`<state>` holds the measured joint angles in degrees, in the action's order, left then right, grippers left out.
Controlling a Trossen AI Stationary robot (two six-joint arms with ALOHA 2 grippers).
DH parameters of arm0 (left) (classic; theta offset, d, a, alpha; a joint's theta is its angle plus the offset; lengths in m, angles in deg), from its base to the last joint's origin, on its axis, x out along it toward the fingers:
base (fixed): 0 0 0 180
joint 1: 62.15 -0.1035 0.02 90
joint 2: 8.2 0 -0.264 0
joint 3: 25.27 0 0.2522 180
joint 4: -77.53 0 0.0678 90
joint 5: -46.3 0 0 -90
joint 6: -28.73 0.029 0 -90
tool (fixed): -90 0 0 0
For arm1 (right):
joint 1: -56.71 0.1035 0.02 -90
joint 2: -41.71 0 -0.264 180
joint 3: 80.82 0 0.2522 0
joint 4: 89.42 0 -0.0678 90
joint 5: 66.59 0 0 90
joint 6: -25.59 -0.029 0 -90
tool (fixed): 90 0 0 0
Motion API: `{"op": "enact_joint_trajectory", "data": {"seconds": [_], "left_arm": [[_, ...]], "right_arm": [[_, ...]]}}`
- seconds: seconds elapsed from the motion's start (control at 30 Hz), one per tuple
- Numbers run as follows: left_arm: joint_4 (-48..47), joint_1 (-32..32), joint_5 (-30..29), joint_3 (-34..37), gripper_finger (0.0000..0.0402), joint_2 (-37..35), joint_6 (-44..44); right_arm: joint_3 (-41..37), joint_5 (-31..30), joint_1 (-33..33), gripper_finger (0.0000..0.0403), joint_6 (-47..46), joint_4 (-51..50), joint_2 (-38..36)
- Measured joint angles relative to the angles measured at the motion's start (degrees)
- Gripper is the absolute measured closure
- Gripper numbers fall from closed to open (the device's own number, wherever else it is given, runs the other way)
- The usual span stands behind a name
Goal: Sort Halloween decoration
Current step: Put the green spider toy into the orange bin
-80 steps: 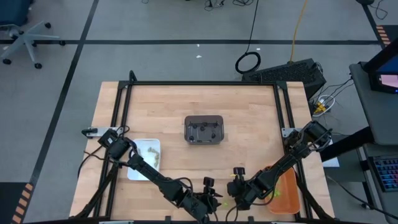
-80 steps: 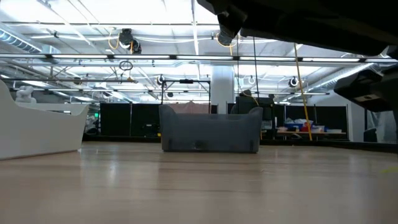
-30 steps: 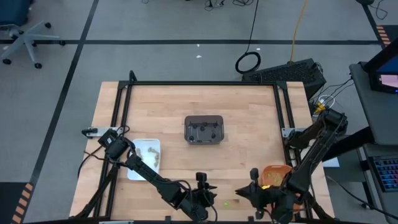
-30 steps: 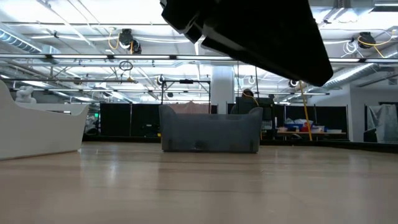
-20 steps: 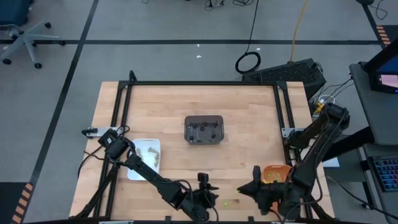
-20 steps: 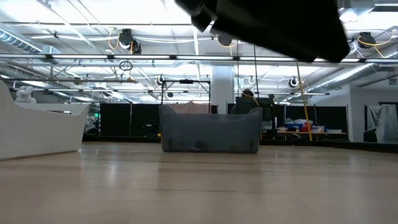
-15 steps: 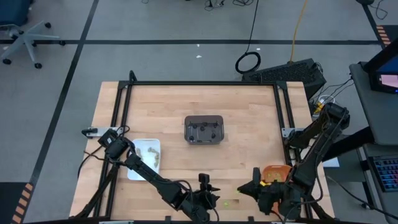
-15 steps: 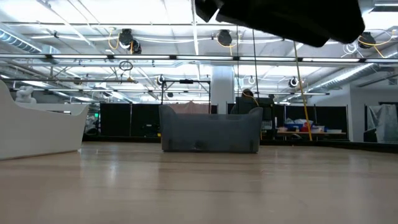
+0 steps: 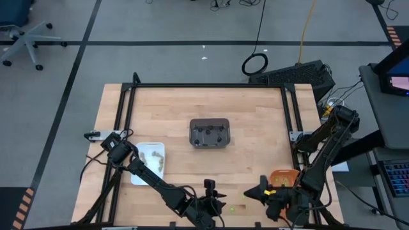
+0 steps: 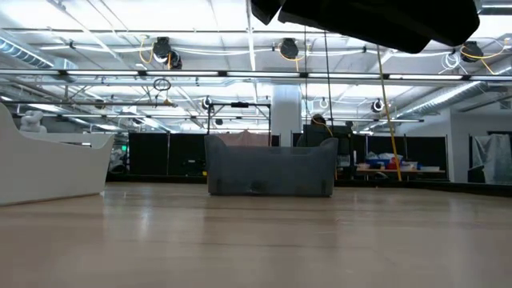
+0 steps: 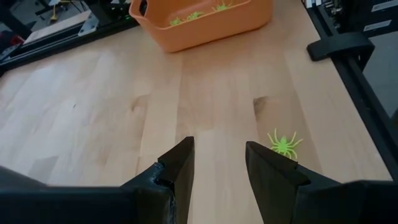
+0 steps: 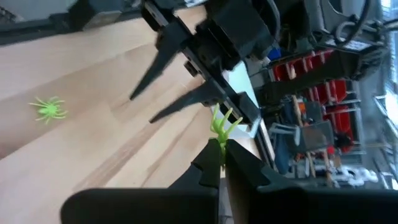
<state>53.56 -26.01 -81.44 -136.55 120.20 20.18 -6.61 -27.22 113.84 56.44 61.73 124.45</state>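
With its two fingers pressed together on a lime-green spider (image 12: pixel 222 126), the right gripper (image 12: pixel 219 163) hangs raised above the wooden table (image 9: pixel 255 128) near its front edge, the spider's legs sticking out past the fingertips. Just beside it, toward its arm's base, sits the orange tray (image 9: pixel 284 176), which holds more green spiders (image 11: pixel 194 15). Out in front of the right gripper, the left gripper (image 11: pixel 219 163) faces it with fingers parted and nothing between them. A second green spider (image 11: pixel 283 144) lies loose on the bare wood just ahead of the left fingertips and a little to one side, between the two grippers (image 9: pixel 234 207). Farther off from both, toward the table's middle, stands the dark grey tray (image 9: pixel 209 133) with small dark pieces inside. Well behind the left gripper, close to that arm's base, the white tray (image 9: pixel 151 162) holds a few pale tan pieces (image 9: pixel 155 157).
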Motion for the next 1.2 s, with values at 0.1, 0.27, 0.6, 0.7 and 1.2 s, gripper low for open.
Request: {"op": "enact_joint_trajectory", "data": {"seconds": [0.1,0.27,0.6,0.7,1.2], "left_arm": [[0.7,0.0,0.0,0.0,0.0252,0.0,0.0],[0.9,0.1,0.0,0.0,0.0252,0.0,0.0],[0.7,0.4,0.0,0.0,0.0252,0.0,0.3],[0.7,0.4,0.0,0.0,0.0252,0.0,0.3],[0.2,0.6,0.0,0.0,0.0252,0.0,0.3]], "right_arm": [[0.0,-1.5,0.0,0.0403,-0.1,0.0,0.0],[0.0,-1.8,0.0,0.0403,-2.5,0.0,0.0],[0.0,-1.6,0.0,0.0403,-16.4,0.0,0.0],[0.0,-1.6,0.0,0.0403,-21.6,0.0,0.0],[0.0,1.5,0.0,0.0403,-57.1,0.1,0.0]]}}
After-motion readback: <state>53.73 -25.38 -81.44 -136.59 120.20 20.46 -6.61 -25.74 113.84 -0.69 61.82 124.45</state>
